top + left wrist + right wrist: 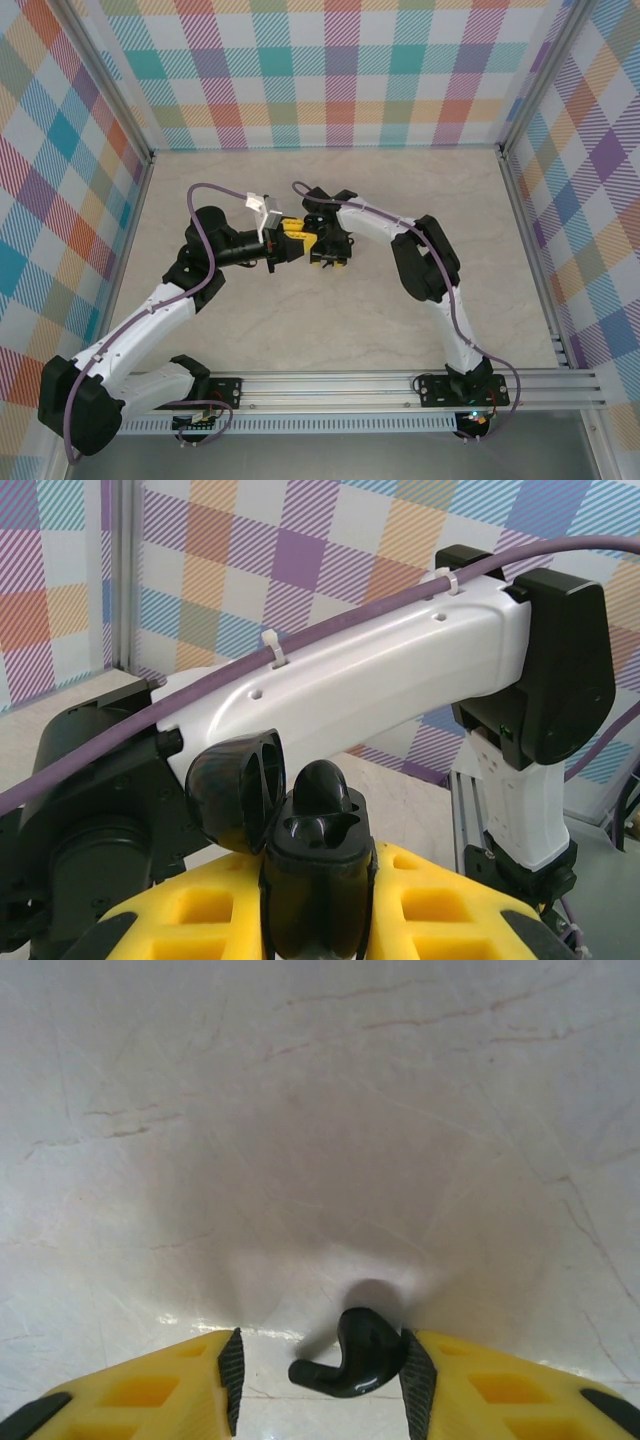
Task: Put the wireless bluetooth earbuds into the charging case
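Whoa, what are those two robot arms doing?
The left arm's fingers grip a small black case with its lid flipped open. The right arm's fingers are spread over the table, with a black earbud between them, touching one finger. The arms meet mid-table, so the earbud probably goes into the case next.

I had open marble table (420, 190) on every side of the two arms, out to the plaid walls (330, 70). The crowding was at the centre. The left gripper (292, 233) and right gripper (328, 250) sat just beside each other, and the right arm's white link (380, 680) crossed close behind the open charging case (318, 880). Between the right fingers (480, 1390), a black earbud (355, 1355) filled most of the gap.
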{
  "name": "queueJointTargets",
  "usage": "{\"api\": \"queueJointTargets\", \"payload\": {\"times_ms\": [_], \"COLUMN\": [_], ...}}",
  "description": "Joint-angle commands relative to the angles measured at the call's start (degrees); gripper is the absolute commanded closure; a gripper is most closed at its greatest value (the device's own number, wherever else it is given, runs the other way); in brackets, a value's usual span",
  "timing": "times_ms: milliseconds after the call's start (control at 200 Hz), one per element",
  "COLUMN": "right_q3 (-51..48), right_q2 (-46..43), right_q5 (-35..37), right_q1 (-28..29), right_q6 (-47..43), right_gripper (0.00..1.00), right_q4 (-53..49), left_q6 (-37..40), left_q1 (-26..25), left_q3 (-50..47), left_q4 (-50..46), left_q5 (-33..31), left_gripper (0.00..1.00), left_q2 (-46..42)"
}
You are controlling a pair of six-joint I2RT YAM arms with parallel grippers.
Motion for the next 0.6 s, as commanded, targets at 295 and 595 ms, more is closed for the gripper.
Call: {"api": "queueJointTargets", "payload": {"times_ms": [295,595], "right_q3": [3.6,6.8], "right_q2": [3.9,7.1], "right_q5": [5.3,10.2], "right_q1": [1.5,2.6], "right_q6": [-5.4,-6.3], "right_gripper": [0.65,0.75], "right_q4": [-4.5,-8.3], "left_q6": [0.9,0.8], "left_q1": [0.5,0.5], "left_q3": [-0.5,-0.5], "left_q4": [0.4,0.5], "left_q5": [-0.4,-0.6], "left_gripper": [1.00,1.00], "left_q2": [-1.5,-1.7]}}
